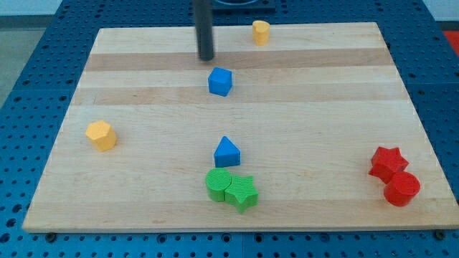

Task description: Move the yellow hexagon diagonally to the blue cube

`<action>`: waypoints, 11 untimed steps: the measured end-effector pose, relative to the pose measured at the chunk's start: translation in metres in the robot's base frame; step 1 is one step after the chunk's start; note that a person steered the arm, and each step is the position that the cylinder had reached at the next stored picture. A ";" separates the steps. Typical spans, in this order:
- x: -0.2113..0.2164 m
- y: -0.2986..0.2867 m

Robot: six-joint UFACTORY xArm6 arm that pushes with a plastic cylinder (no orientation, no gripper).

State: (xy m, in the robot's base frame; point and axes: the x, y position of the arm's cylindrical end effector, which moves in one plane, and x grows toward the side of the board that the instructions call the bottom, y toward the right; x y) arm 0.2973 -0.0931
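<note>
The yellow hexagon lies near the board's left edge, at mid height. The blue cube sits in the upper middle of the board, up and to the right of the hexagon. My tip rests on the board just above and slightly left of the blue cube, a small gap apart from it, and far from the yellow hexagon.
A second yellow block stands near the top edge. A blue triangular block lies at lower centre, with a green cylinder and a green star touching below it. A red star and red cylinder sit at the lower right.
</note>
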 end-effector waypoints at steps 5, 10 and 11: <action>0.196 -0.171; 0.179 -0.102; 0.175 -0.086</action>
